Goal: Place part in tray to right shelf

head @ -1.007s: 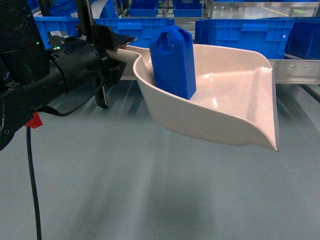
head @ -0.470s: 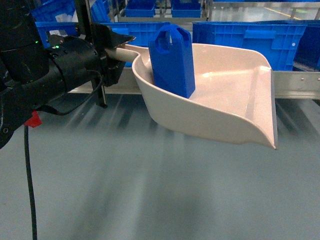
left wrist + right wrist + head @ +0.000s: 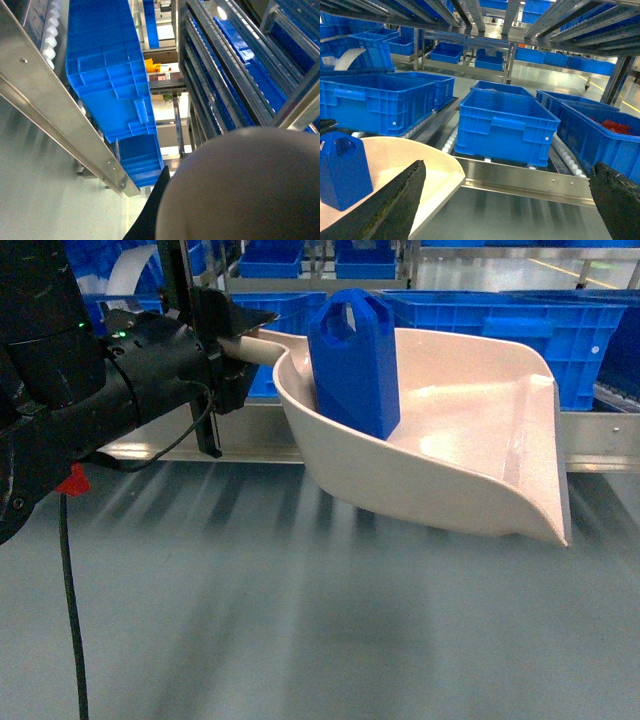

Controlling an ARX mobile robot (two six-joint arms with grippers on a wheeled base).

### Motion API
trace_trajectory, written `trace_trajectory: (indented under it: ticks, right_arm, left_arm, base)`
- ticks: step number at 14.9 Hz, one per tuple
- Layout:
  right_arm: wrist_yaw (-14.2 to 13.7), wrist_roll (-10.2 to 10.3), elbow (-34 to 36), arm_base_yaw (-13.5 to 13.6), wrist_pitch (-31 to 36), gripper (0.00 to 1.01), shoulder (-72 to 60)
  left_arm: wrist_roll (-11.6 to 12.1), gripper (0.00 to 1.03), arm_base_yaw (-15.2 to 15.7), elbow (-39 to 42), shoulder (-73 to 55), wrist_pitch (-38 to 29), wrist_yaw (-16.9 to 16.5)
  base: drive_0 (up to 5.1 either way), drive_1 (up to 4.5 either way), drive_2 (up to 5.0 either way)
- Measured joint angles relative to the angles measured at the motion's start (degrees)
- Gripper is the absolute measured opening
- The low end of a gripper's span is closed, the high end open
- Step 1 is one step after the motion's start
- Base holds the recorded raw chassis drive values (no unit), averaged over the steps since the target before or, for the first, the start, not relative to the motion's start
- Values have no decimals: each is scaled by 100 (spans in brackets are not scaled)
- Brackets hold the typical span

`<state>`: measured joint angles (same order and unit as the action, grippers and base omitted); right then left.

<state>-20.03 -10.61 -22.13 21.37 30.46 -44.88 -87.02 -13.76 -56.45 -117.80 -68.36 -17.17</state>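
Observation:
The cream tray [image 3: 455, 445] hangs in the air in front of the right shelf [image 3: 600, 448], lip pointing right. My left gripper [image 3: 238, 342] is shut on its handle. The small blue part [image 3: 355, 365] stands upright inside the tray near the handle end. In the left wrist view the tray's rounded back [image 3: 245, 192] fills the lower right, with one black finger [image 3: 149, 222] beside it. My right gripper [image 3: 507, 202] is open and empty. It faces the shelf's steel rail [image 3: 525, 181], with the tray [image 3: 415, 167] and the part [image 3: 344, 170] at its left.
Large blue crates [image 3: 500, 315] sit on the shelf's white rollers behind the rail, one [image 3: 505, 125] straight ahead of the right gripper and others [image 3: 375, 102] on either side. More racks with crates stand beyond. A black cable [image 3: 68, 590] hangs at the left.
The shelf rail and crates have dropped lower and grown larger in the head view. The tray, still carrying the upright part, has edged slightly right and sits closer to the rail.

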Motion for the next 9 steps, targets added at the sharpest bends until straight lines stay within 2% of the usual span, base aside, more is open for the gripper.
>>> trace_trajectory:
  ticks: [9]
  right_arm:
    - [0,0,0,0,-13,98,-33]
  left_arm:
    - [0,12,37,-4,-2,33,31]
  base:
    - [-7,389,-402]
